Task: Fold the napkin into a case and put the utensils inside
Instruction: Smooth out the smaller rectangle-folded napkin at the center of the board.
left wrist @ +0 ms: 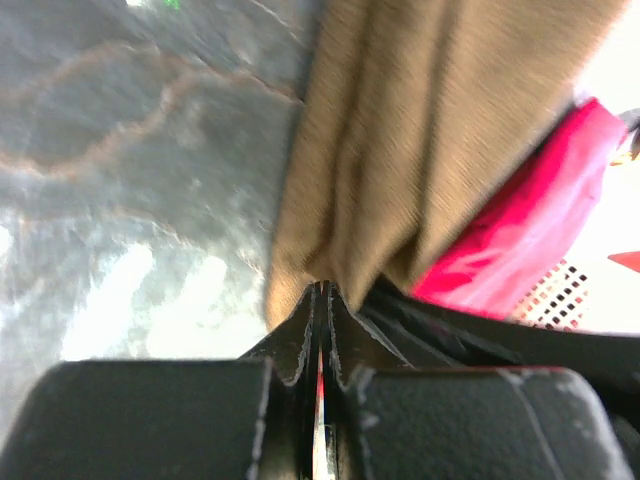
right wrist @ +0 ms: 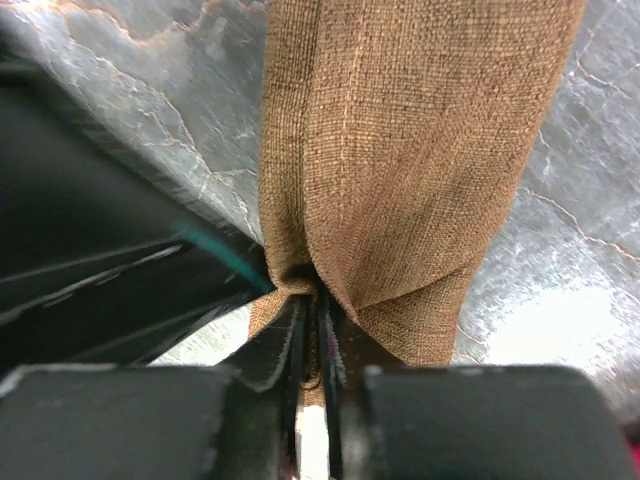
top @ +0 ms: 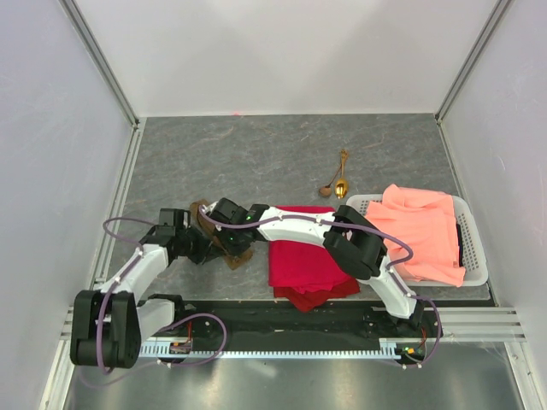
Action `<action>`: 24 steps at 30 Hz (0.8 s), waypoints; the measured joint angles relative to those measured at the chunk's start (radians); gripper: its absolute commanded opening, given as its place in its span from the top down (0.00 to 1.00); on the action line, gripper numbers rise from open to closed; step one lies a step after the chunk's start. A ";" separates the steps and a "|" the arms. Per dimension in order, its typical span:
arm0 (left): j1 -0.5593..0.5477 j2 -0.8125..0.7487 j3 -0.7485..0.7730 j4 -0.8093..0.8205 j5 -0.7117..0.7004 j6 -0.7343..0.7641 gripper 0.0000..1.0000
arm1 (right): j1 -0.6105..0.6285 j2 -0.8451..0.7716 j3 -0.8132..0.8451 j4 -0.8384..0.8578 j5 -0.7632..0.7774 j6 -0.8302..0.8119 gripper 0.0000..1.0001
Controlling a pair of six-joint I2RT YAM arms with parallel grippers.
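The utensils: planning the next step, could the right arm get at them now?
Probably not yet: the right gripper is shut on the napkin. The utensils lie uncovered on the table, so the way looks free once it lets go.

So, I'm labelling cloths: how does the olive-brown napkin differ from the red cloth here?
The napkin is olive-brown, the red cloth bright red. The napkin is gathered narrow, pinched by the right gripper; the red cloth lies folded flat, ungripped. Both are matte fabric.
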 measured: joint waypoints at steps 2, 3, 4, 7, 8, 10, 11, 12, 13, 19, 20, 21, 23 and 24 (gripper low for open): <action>0.007 -0.041 0.047 -0.073 -0.014 0.007 0.94 | -0.007 -0.008 -0.019 0.027 -0.019 0.009 0.81; 0.012 -0.060 0.075 -0.100 -0.025 0.013 0.93 | -0.012 -0.012 -0.029 0.040 -0.029 0.010 0.81; 0.022 -0.077 0.106 -0.123 -0.035 0.021 0.93 | -0.013 -0.014 -0.034 0.048 -0.035 0.012 0.81; 0.077 -0.103 0.192 -0.158 -0.056 0.046 0.93 | -0.016 -0.019 -0.049 0.072 -0.050 0.014 0.80; 0.100 -0.099 0.220 -0.161 -0.056 0.053 0.94 | -0.018 -0.020 -0.053 0.079 -0.055 0.016 0.80; 0.129 -0.064 0.264 -0.149 -0.050 0.068 0.95 | -0.019 -0.022 -0.060 0.090 -0.061 0.018 0.79; 0.134 -0.029 0.280 -0.140 -0.042 0.074 0.96 | -0.019 -0.024 -0.064 0.098 -0.064 0.018 0.79; 0.135 0.012 0.295 -0.129 -0.024 0.080 0.96 | -0.019 -0.026 -0.069 0.105 -0.064 0.019 0.79; 0.135 0.051 0.305 -0.118 -0.008 0.084 0.96 | -0.019 -0.029 -0.074 0.111 -0.066 0.019 0.79; 0.134 0.246 0.284 -0.040 0.074 0.109 0.97 | -0.019 -0.035 -0.090 0.133 -0.072 0.028 0.74; 0.135 0.255 0.279 -0.036 0.076 0.116 0.98 | -0.020 -0.036 -0.091 0.134 -0.072 0.029 0.72; 0.135 0.262 0.277 -0.035 0.075 0.123 0.98 | -0.020 -0.037 -0.093 0.136 -0.075 0.035 0.70; 0.135 0.279 0.277 -0.031 0.061 0.141 0.98 | -0.021 -0.043 -0.101 0.143 -0.080 0.040 0.64; 0.135 0.294 0.277 -0.031 0.050 0.152 0.98 | -0.022 -0.048 -0.106 0.143 -0.082 0.042 0.62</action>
